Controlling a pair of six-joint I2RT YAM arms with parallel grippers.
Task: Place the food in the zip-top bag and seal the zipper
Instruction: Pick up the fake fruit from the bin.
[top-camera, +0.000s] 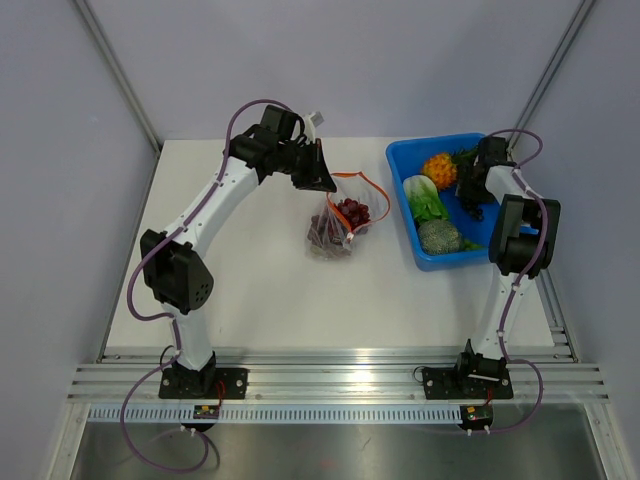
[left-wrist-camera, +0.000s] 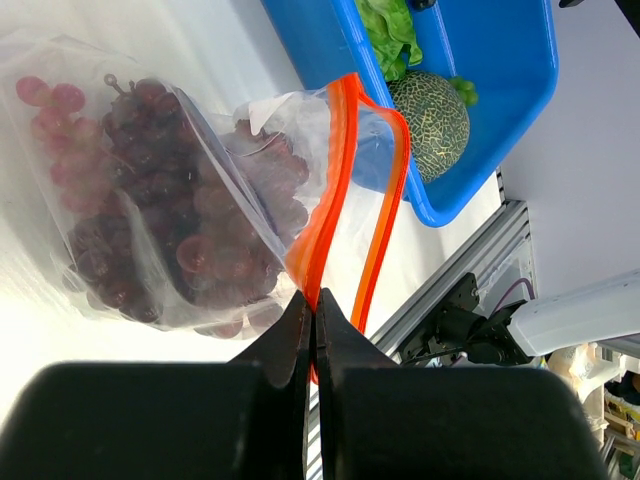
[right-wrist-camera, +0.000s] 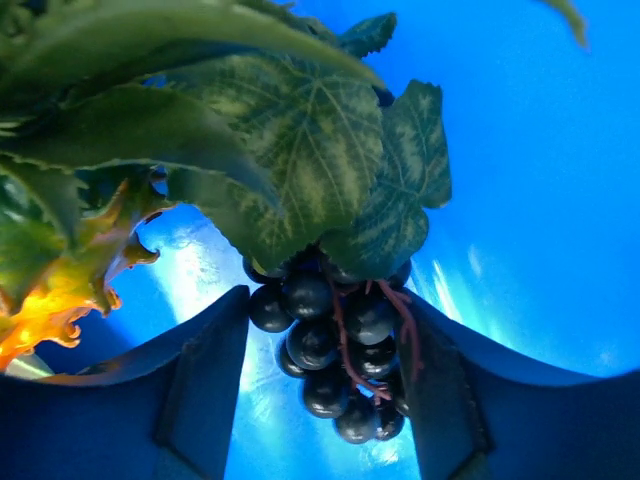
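The clear zip-top bag lies mid-table with reddish-purple grapes inside. Its orange-red zipper stands open in a loop. My left gripper is shut on the zipper strip at one end of the mouth, as the left wrist view shows, and holds it raised. My right gripper is down in the blue bin. In the right wrist view it has a finger against each side of a dark purple grape bunch with green leaves.
The bin at the right back also holds a pineapple, a green leafy vegetable and a netted green melon. The bin's left wall lies close to the bag mouth. An aluminium rail runs along the table's near edge.
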